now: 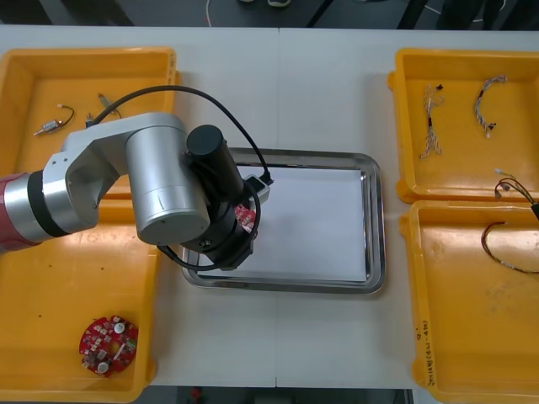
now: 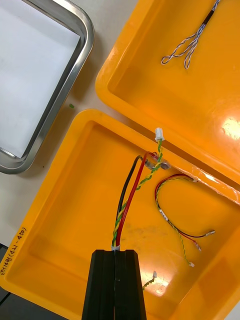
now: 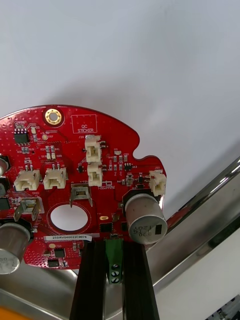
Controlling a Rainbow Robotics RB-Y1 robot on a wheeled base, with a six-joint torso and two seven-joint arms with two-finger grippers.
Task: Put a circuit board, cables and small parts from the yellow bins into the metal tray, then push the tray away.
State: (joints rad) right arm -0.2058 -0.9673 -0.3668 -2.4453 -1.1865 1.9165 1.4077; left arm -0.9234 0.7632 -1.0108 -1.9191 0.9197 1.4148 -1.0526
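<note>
My left gripper (image 1: 244, 225) hangs over the left part of the metal tray (image 1: 373, 219) and is shut on a round red circuit board (image 1: 246, 214). In the left wrist view the black fingers (image 3: 90, 280) pinch the circuit board (image 3: 75, 170) at its green terminal, just above the tray's white inside (image 3: 130, 50). My right gripper (image 2: 116, 252) is above the near right yellow bin (image 2: 65, 200), shut on a red, black and yellow cable (image 2: 131, 200). That cable rises from the fingertips to a white plug (image 2: 159, 133).
A second circuit board (image 1: 108, 343) lies in the near left bin (image 1: 50, 286). Small metal parts (image 1: 52, 126) sit in the far left bin. Blue and white cables (image 1: 431, 118) lie in the far right bin, and a red and yellow cable (image 2: 175, 220) lies near my right fingers.
</note>
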